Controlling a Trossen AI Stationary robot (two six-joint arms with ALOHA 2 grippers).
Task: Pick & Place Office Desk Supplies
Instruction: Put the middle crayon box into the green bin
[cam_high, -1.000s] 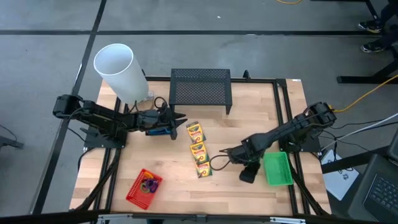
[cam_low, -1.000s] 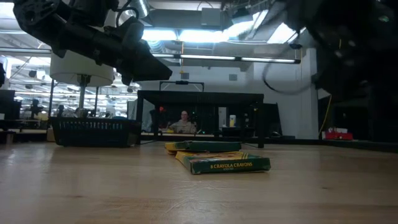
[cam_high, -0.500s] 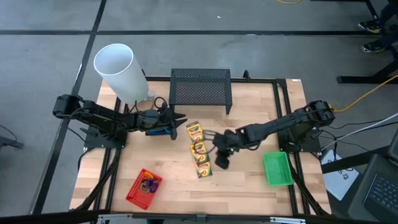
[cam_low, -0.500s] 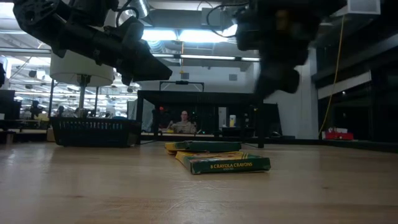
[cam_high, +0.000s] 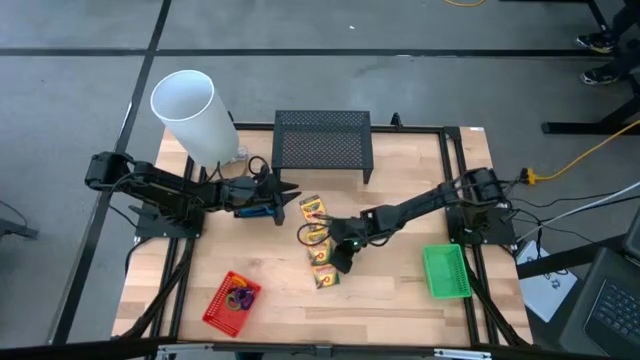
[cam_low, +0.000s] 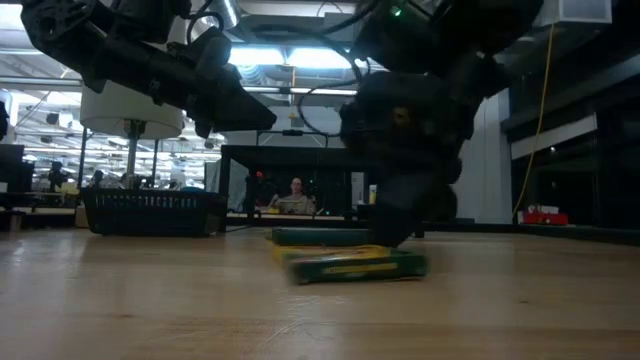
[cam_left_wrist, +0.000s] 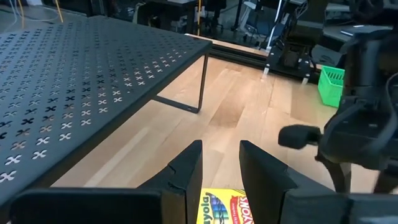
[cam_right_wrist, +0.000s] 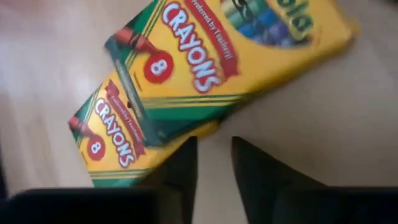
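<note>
Right gripper (cam_high: 338, 250) down over the crayon boxes (cam_high: 318, 240) mid-table, fingers (cam_right_wrist: 180, 168) a narrow gap apart, holding nothing. Left gripper (cam_high: 282, 202) parked just beside the far box, fingers narrowly apart, empty. Red basket (cam_high: 231, 301) near front edge, green basket (cam_high: 446, 271) at right.

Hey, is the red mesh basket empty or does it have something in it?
Not empty. In the high view the red mesh basket near the table's front left holds small purple and orange loops inside it.
</note>
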